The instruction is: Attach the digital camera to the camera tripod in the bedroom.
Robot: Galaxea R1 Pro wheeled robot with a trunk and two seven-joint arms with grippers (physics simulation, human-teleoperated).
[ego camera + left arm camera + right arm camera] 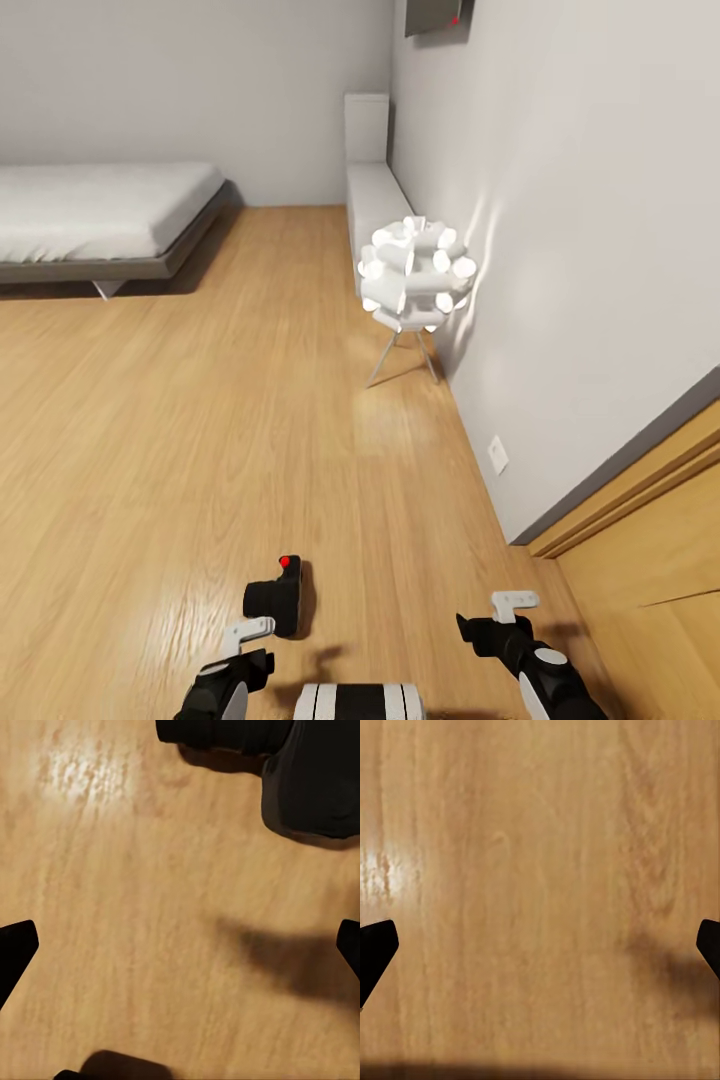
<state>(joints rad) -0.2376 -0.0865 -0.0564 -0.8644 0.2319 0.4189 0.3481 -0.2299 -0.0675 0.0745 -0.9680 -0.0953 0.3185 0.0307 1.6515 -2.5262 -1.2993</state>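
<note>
A bedroom with a light wood plank floor [200,420] and pale grey walls [560,250], seen from the robot's head looking forward and down. The digital camera [274,596], small and black, lies on the floor just ahead of the left gripper [248,640], near the bottom middle of the view. Its red button [286,562] sits at the end farther from the robot; its long axis is hard to judge, though it seems to run away from the robot. In the left wrist view the camera [300,772] is a dark shape at the frame's edge, apart from the fingertips [15,949], which stand wide apart with only bare floor between them. The right gripper [492,620] hovers over the floor to the right, near a wooden door frame [640,470]; in its wrist view its fingertips [376,945] are likewise spread wide over bare planks. Farther off, a grey bed [100,215] stands at the left. A round white lamp [415,272] on thin metal legs stands beside the right wall, with a low white cabinet [375,200] behind it.
</note>
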